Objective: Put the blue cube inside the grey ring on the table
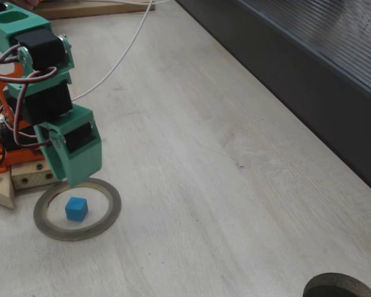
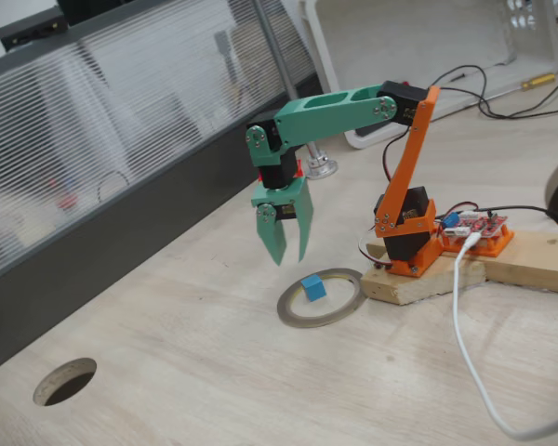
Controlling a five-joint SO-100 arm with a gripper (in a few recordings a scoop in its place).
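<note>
Two green fingers of the tool (image 2: 290, 249) hang pointing down above the desk (image 2: 214, 372), a narrow gap between them and nothing gripped. In both fixed views the tool (image 1: 71, 176) sits raised over the far edge of the grey ring (image 1: 77, 209), clear of it. The blue cube (image 1: 76, 209) rests on the desk inside the grey ring (image 2: 322, 297), near the middle, touching neither the rim nor the tool; the blue cube (image 2: 312, 287) stands free below the fingertips. Behind the ring, the green and orange arm rises from a wooden base block (image 2: 428, 279). A white cable (image 2: 465, 344) trails across the desk. A round hole (image 2: 65, 381) lies well apart.
</note>
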